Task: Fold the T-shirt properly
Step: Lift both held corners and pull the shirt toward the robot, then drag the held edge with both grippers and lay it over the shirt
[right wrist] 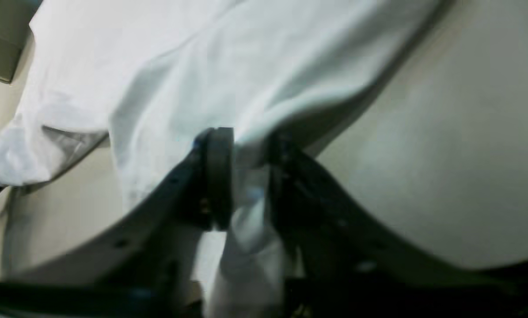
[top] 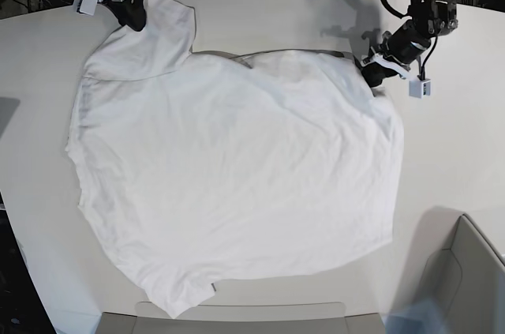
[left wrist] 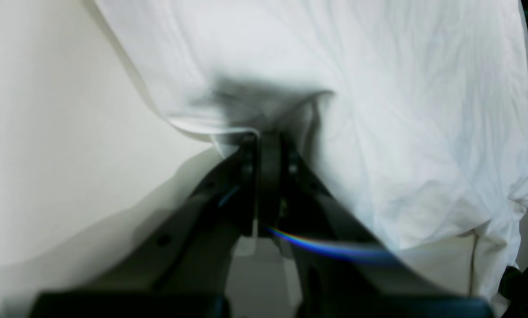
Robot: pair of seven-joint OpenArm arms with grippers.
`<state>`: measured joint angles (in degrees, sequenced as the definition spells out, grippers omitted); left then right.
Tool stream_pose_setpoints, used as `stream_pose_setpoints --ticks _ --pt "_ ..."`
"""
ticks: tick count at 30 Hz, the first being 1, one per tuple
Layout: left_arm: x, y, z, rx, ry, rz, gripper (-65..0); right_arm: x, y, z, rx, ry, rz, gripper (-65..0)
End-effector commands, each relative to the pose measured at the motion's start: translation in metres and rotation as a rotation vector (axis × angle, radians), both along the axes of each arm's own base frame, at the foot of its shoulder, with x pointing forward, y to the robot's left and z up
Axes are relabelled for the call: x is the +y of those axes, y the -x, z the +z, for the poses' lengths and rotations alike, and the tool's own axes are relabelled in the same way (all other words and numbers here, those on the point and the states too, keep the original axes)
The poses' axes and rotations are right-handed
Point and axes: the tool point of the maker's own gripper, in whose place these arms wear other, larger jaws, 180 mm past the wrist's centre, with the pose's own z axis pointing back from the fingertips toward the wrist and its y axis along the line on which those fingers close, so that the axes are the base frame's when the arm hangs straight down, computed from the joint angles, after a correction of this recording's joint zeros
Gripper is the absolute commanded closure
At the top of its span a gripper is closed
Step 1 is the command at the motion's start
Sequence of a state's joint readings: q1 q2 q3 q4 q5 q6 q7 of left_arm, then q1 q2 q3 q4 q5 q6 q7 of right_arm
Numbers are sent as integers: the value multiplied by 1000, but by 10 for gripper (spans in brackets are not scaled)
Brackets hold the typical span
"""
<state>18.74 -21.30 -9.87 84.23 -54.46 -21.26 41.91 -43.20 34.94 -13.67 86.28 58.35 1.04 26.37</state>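
White cotton, thin and limp: the T-shirt (top: 237,184) lies spread on the counter (top: 465,136), wrinkled, light, and likely to sag and drag when lifted. The left tool (left wrist: 264,141) is clamped on a cloth edge near one top corner; the right tool (right wrist: 246,154), though blurred, seems to pinch a bunched fold at the other. Hems and corners give the best hold.

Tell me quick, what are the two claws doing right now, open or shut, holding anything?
Left gripper: jaws shut on the edge of the T-shirt.
Right gripper: jaws closed on a fold of the T-shirt.
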Motion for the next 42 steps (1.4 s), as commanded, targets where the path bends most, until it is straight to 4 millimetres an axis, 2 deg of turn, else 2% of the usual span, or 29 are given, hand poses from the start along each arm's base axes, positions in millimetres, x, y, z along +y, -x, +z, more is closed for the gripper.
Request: stream_pose_setpoints --ticks 1,2,4,6,10,17,22,33,38,42 --pt "5 2 2 5 -23 -16 0 -3 9 -7 52 16 13 -34" --pt "6 2 2 6 -25 -16 0 -3 8 -6 49 16 13 0" --pt "13 3 6 -4 -33 4 0 -2 8 -4 46 12 15 0" --pt "28 15 9 -11 -49 63 0 1 8 3 36 6 31 0" --pt "54 25 33 -85 -98 158 0 10 5 19 6 -24 38 0" --pt "68 37 63 -135 -167 168 0 3 1 52 -71 7 35 0" --pt "88 52 67 -127 -201 225 0 11 4 80 -141 39 37 0" --pt "128 90 73 -72 -289 296 0 -10 31 96 -150 131 -121 0" --pt "141 81 85 -92 -335 269 0 -2 28 104 -194 95 -127 0" --pt "146 70 92 -110 -350 258 0 1 12 111 -239 84 -112 0"
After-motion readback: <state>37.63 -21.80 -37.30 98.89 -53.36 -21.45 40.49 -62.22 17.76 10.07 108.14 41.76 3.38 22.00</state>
